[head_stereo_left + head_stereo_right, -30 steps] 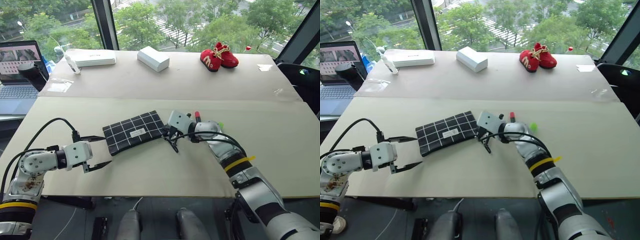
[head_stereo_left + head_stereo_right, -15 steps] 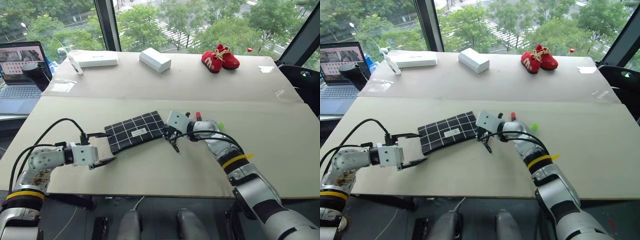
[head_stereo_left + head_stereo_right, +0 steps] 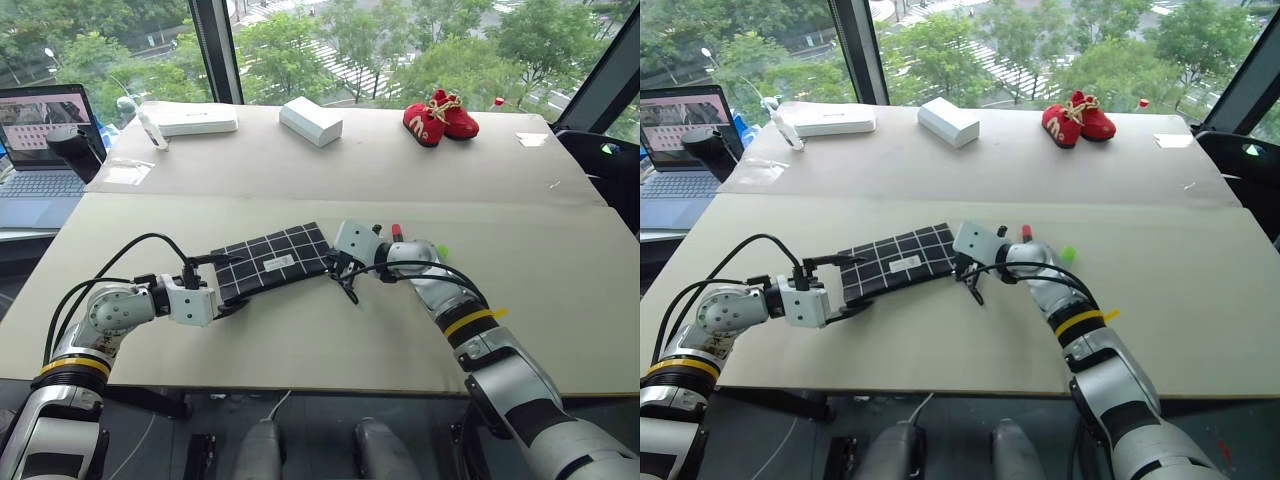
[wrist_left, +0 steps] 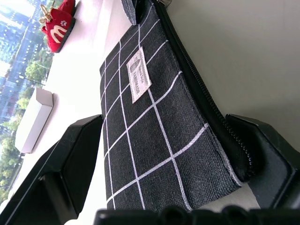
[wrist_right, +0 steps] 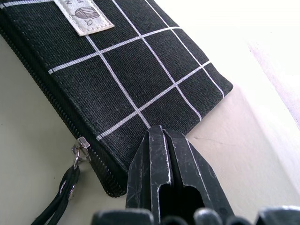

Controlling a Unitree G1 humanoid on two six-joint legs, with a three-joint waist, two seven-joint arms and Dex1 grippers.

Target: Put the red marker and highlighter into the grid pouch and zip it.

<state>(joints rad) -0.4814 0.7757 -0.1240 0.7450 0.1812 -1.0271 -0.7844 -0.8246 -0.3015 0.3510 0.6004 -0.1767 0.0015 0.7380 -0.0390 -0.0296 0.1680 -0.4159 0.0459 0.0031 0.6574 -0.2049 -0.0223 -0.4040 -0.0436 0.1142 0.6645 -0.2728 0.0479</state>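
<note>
Head views: we see the grid pouch lying flat on the desk, our left hand spread wide around its left end, our right hand at its right end. The red marker and the highlighter lie just behind our right wrist.
Left wrist view: our fingers flank the pouch's short end, one on each side; its white label faces up.
Right wrist view: our fingers are pressed together at the pouch's corner, beside the zipper pull cord.

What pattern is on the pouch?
The grid pouch is black with white grid lines, clearest in the left wrist view.
</note>
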